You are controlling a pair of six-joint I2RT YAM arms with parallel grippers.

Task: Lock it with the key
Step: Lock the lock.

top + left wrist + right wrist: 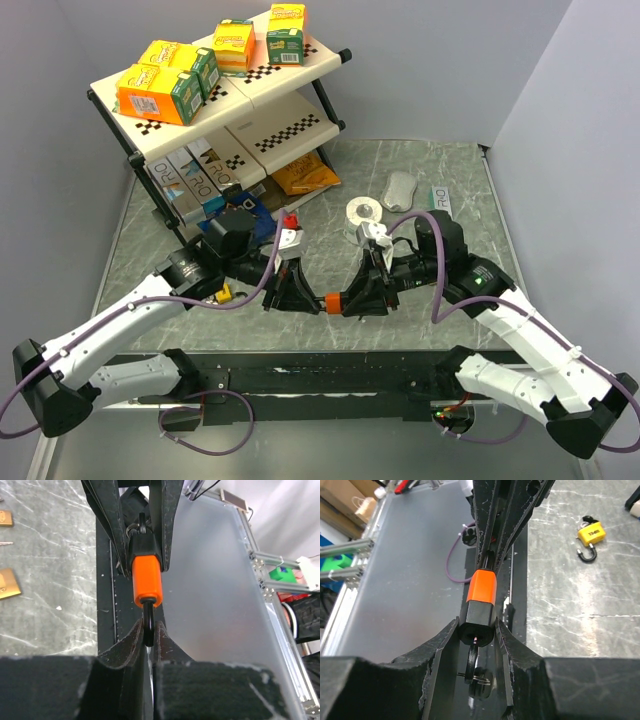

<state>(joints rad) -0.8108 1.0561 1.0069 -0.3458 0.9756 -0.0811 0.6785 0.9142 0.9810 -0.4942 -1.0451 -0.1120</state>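
An orange and black padlock (332, 300) hangs in the air between my two grippers, over the table's near edge. In the left wrist view my left gripper (149, 631) is shut on its black shackle (149, 622), below the orange body (146, 582). In the right wrist view my right gripper (477, 630) is shut on the lock's black end (480, 620), one finger on each side. A black-headed key (474, 661) sticks out of the keyhole in that end. A ring with a second key (483, 681) dangles from it.
A yellow padlock (590, 534) lies open on the marble table (450, 170) by the left arm. Brass-coloured pieces (7, 582) lie on the table too. A shelf rack (225, 110) with juice boxes stands back left. A silver roll (362, 212) and a grey pouch (400, 190) lie behind the grippers.
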